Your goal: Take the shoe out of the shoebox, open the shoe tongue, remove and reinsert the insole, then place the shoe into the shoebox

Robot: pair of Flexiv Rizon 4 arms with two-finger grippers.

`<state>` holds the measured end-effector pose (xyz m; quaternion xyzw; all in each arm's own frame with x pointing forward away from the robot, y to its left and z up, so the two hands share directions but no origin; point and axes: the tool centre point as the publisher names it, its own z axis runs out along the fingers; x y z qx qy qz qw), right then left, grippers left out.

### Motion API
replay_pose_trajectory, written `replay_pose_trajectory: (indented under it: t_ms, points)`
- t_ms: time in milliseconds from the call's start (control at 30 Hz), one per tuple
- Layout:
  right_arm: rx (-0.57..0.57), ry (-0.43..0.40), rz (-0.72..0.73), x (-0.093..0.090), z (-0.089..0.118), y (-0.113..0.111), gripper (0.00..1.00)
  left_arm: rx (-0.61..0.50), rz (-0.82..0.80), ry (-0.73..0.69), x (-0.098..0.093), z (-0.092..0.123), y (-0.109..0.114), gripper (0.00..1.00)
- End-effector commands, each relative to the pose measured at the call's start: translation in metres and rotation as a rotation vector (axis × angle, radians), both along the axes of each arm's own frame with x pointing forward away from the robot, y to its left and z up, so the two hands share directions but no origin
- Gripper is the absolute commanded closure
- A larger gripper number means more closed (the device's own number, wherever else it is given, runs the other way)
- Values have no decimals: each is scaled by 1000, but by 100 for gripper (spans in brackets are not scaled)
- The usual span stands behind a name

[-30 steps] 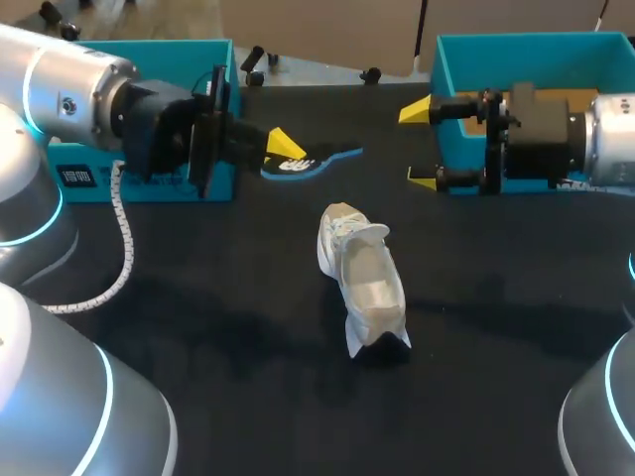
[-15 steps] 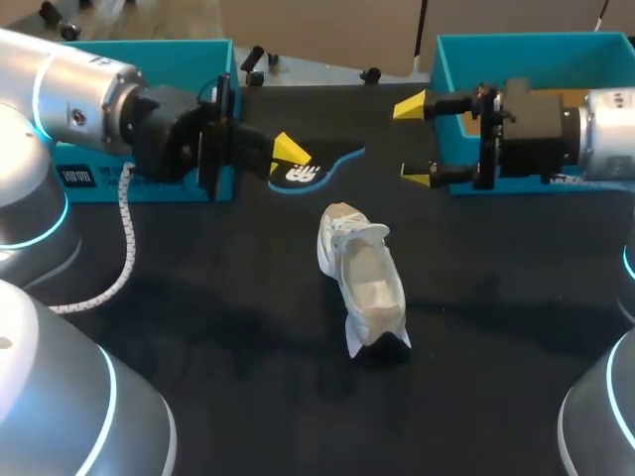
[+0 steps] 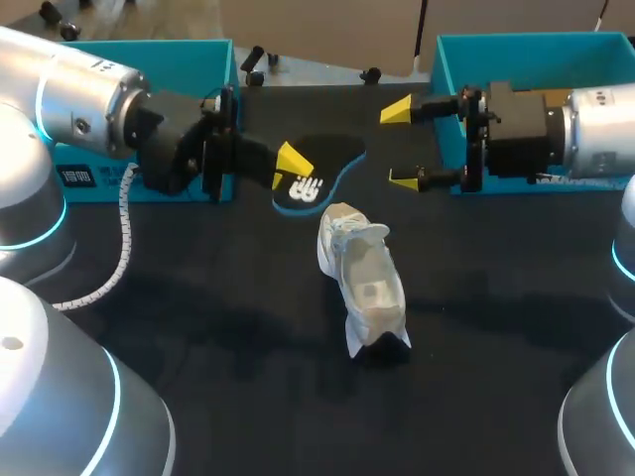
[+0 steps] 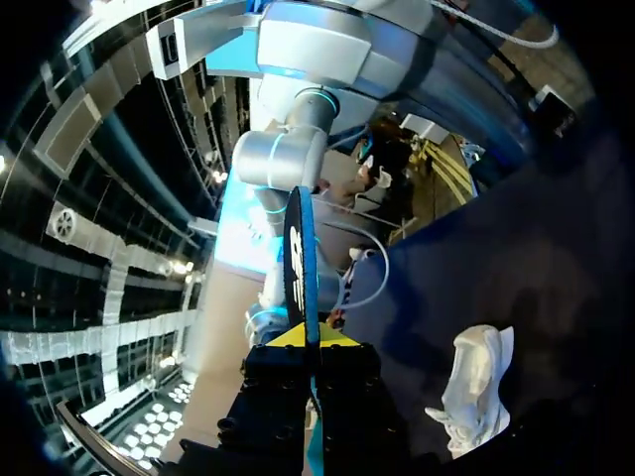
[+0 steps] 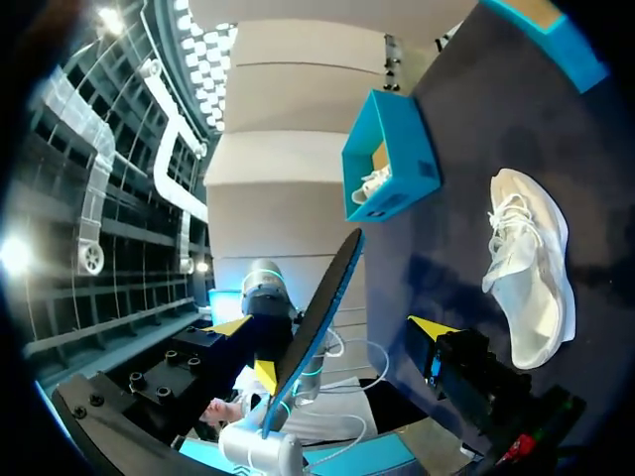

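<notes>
Left hand (image 3: 288, 164) is clamped on one end of the insole (image 3: 322, 164) to keep it up, right hand (image 3: 400, 144) hangs wide open near the far end, probably so both can feed it into the shoe (image 3: 362, 283) sitting on the counter (image 3: 198, 327) nearby.

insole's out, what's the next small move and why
Probably ease the right pincer forward until the insole has its free end between the open jaws. The left pincer grips only one end, holding it above the table near the shoe, so a second hold would likely steady reinsertion.
</notes>
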<state>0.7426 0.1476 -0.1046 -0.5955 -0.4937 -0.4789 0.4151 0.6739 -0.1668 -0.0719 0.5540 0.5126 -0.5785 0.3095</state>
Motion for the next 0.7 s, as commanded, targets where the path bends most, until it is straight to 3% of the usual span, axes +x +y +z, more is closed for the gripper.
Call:
replay_pose_trajectory:
  t_ms: [33,533,700]
  points:
    - [-4,5,-10,-2,0,7,0,0,21,-170,5,-9,0,100]
    - [15,18,17,-8,-1,35,0,19,78,-416,33,-34,-5,100]
    - [20,18,19,-6,0,39,19,14,88,-431,34,-38,-8,100]
